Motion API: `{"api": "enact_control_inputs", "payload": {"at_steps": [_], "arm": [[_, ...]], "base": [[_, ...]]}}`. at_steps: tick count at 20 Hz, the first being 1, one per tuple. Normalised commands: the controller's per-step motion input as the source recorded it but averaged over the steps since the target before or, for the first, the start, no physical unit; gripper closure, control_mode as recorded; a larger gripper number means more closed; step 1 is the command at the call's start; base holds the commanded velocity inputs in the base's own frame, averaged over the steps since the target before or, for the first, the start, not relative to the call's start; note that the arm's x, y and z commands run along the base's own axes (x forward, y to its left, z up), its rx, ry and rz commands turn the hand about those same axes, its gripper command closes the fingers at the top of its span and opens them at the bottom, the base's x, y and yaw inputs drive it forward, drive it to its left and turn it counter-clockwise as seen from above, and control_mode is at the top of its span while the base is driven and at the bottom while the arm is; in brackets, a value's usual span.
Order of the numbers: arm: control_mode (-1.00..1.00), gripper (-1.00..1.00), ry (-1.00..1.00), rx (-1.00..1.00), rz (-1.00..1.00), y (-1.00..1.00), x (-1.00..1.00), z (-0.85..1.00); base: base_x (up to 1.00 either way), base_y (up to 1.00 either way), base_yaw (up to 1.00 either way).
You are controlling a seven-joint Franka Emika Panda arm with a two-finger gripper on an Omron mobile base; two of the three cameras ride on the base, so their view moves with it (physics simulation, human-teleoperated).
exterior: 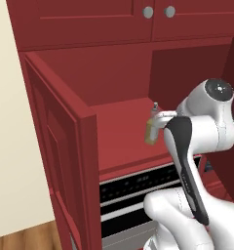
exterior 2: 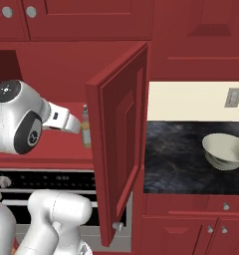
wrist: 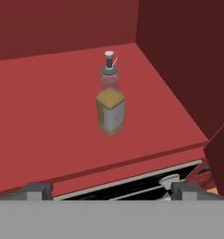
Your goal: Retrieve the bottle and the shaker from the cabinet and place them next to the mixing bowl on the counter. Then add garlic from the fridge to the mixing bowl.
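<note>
**Bottle waits on the cabinet shelf**

We see the bottle (wrist: 110, 103) upright on the red cabinet shelf (wrist: 48, 121). Our gripper (wrist: 109, 190) hangs near it, fingers spread wide, holding nothing. Far right, the mixing bowl (exterior 2: 224, 151) sits on the counter (exterior 2: 174, 157).

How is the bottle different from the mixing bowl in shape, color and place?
The bottle is tall, narrow and yellowish; the mixing bowl is wide, low and cream. The bottle stands inside the red cabinet, while the bowl sits on the black counter. Both stand upright.
</note>
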Motion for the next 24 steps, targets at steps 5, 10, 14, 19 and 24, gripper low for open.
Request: {"api": "enact_control_inputs", "payload": {"at_steps": [5,10,14,19,24], "arm": [[-1.0,-1.0,0.1,0.03,0.09,-0.07,0.3,-0.03],[-1.0,-1.0,0.07,0.0,0.03,0.0,0.4,-0.02],[-1.0,-1.0,0.01,0.0,0.03,0.0,0.41,-0.18],[-1.0,-1.0,0.0,0.0,0.02,0.0,0.19,-0.22],[-1.0,-1.0,0.0,0.0,0.0,0.0,0.05,-0.45]], "base": [[0.0,0.0,0.0],[0.0,0.0,0.0],[0.0,0.0,0.0],[0.0,0.0,0.0],[0.0,0.0,0.0]]}}
